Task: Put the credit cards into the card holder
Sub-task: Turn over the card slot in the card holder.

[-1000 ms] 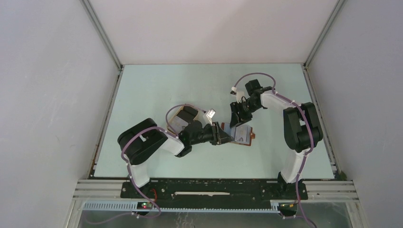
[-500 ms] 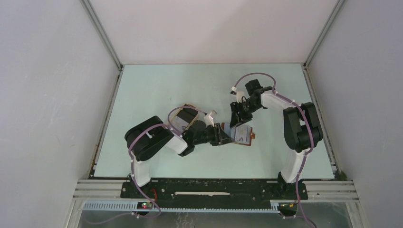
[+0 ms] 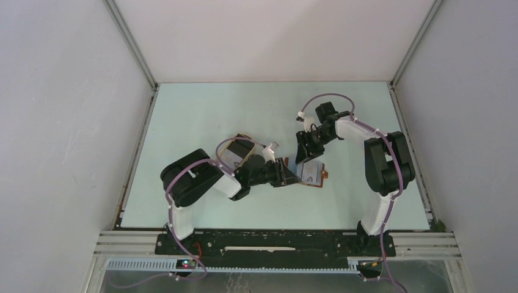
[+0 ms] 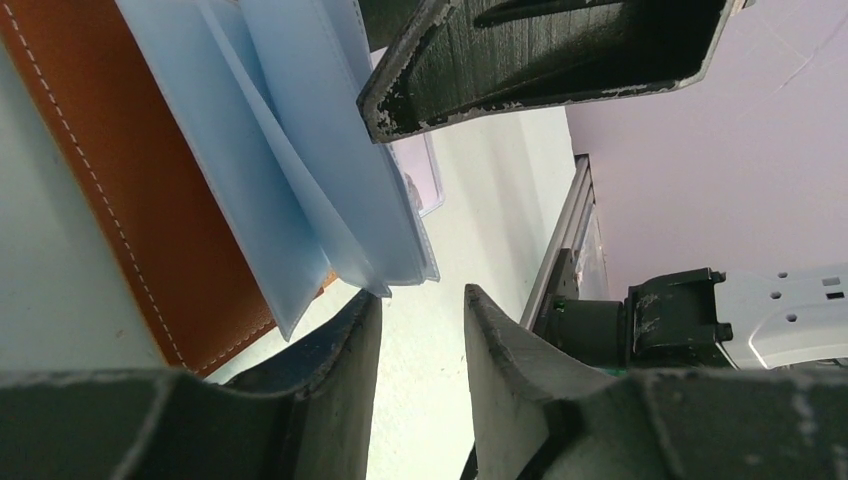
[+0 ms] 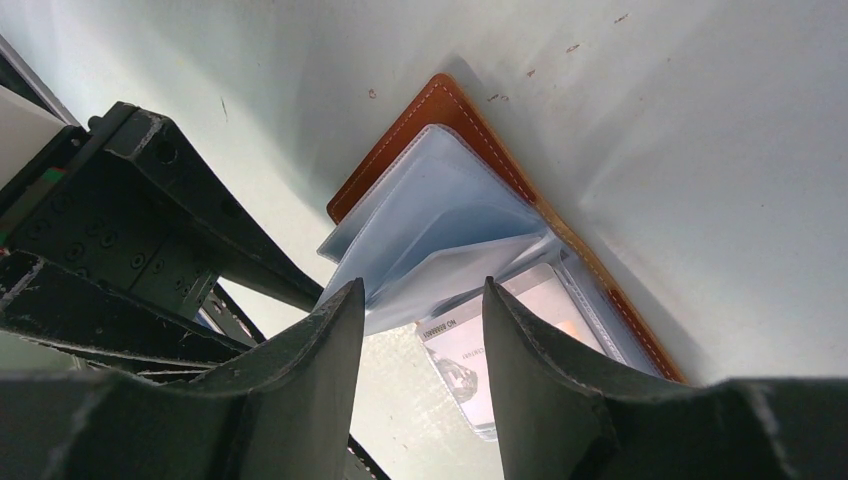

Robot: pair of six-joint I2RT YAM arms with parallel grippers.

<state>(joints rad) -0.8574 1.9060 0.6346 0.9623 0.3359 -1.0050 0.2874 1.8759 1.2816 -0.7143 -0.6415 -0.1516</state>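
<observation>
1. While the pale table carried everything, both arms were bent in over one spot right of its middle. Any good move there had to be small and slow to keep the two from knocking.
2. The card holder lay open on that spot, leather side down. The left gripper was at its left edge and the right gripper just beyond its far edge.
3. Its clear plastic sleeves stood fanned up off the leather. Judging by this, the step in hand was opening one pocket so a card could slide in.
4. One of the credit cards, white with print, already sat in a sleeve low in the fan. The other cards could not be made out in any view.
5. The right gripper's fingers were parted, with the fan's free corner in the gap, though I could not tell whether they touched it. It would do best to catch a single leaf, not the whole bunch.
6. The left gripper's fingers stood a narrow gap apart with nothing between them, their tips just under the sleeves' lower corner. A low, level approach along the table would help part a leaf without shoving the holder away.
</observation>
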